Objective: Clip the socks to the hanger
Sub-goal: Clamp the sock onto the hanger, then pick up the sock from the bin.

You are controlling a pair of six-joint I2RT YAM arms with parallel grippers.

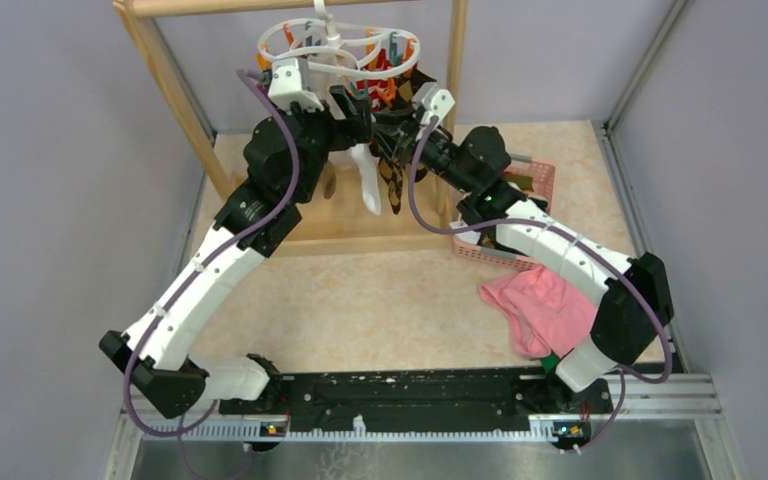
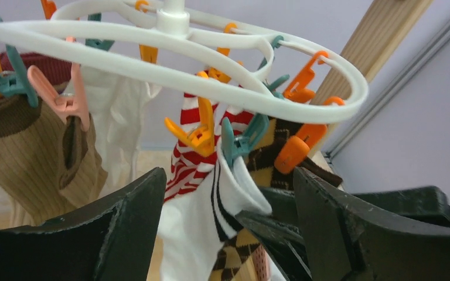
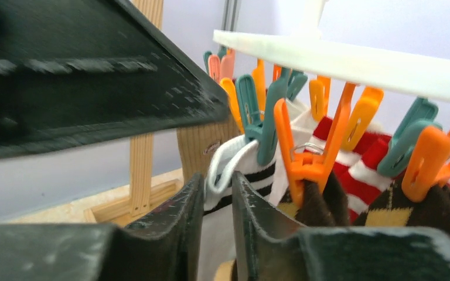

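The white oval hanger (image 1: pixel 335 50) hangs from the wooden rack, with several socks on its clips. In the left wrist view a teal clip (image 2: pixel 240 143) grips the cuff of a white sock with black stripes (image 2: pixel 193 228). A red-white striped sock (image 2: pixel 190 167) and an argyle sock (image 2: pixel 269 161) hang beside it. My left gripper (image 2: pixel 228 199) is open, its fingers either side of that white sock just below the clips. My right gripper (image 3: pixel 217 199) is slightly open at the white sock (image 3: pixel 243 164) just under its cuff.
A tan ribbed sock (image 2: pixel 29 152) and a plain white one (image 2: pixel 117 111) hang on the hanger's left side. The wooden rack post (image 3: pixel 140 146) stands close behind. A pink basket (image 1: pixel 535 185) and a pink cloth (image 1: pixel 545 305) lie at the right on the table.
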